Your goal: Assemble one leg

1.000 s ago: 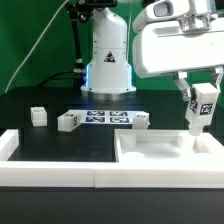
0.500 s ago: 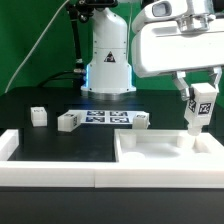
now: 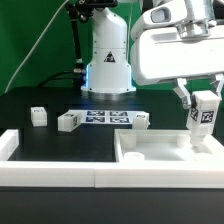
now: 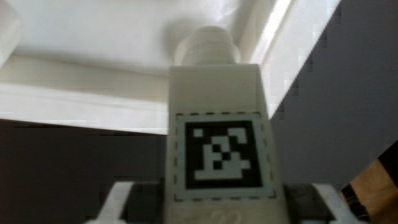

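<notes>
End effector (image 3: 204, 101) pinching the leg (image 3: 205, 126) by its upper part. The post is upright with its tag facing out, over the near corner of the white panel (image 3: 150, 152) at the exterior view's right; can't tell whether its lower end touches. Three spare legs (image 3: 68, 121) lie loose on the black worktop (image 3: 70, 142), flanking the marker board (image 3: 105, 118).

This is looking like a robotics lab: a white robot arm base (image 3: 108, 50) bearing a warning-triangle sticker (image 3: 110, 63) is standing on a matte black tabletop (image 3: 50, 142) before a green fabric backdrop (image 3: 28, 40). A thin flat white marker board (image 3: 108, 118) printed with black-and-white square tags is lying on that tabletop.
</notes>
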